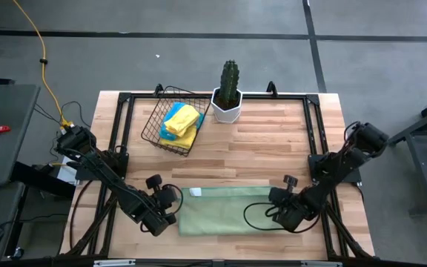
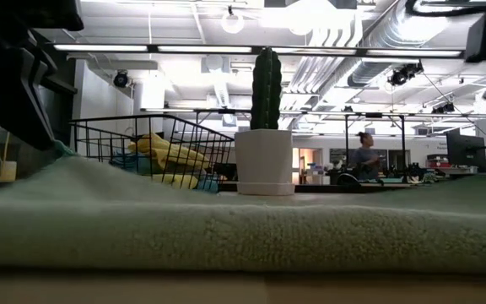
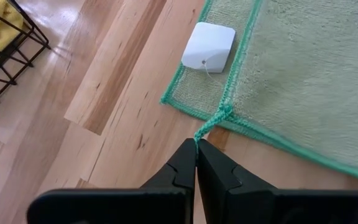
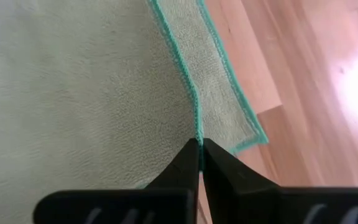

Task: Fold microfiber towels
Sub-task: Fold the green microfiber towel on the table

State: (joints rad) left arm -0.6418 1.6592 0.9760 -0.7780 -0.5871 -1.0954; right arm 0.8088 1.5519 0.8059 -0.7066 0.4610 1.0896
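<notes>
A pale green microfiber towel point(image 1: 224, 211) with a teal stitched border lies near the table's front edge, doubled into a wide rectangle. Its lower layer, with a white label point(image 3: 209, 45), rests flat on the wood. My left gripper point(image 1: 170, 215) is shut at the towel's left end and my right gripper point(image 1: 279, 215) is shut at its right end. Yellow and blue towels point(image 1: 181, 122) lie in the wire basket point(image 1: 154, 126) at the back left. In the low view the green towel point(image 2: 243, 228) fills the foreground. My left gripper point(image 3: 196, 144) pinches the upper layer's teal-stitched corner point(image 3: 211, 124) between its two fingers, slanting down from the table's left. That corner is drawn up into a point; the lower layer stays flat on the table. My right gripper point(image 4: 199, 143) pinches the upper layer's teal border point(image 4: 196, 121) between its two fingers, slanting down from the table's right. The border rises to the fingers while the lower layer's strip point(image 4: 222, 106) lies flat beside it.
A cactus in a white pot point(image 1: 228, 93) stands at the back middle, right of the basket. Bare wood point(image 1: 258, 156) lies between the towel and the pot. A black frame rail point(image 1: 313, 141) runs along the table's sides.
</notes>
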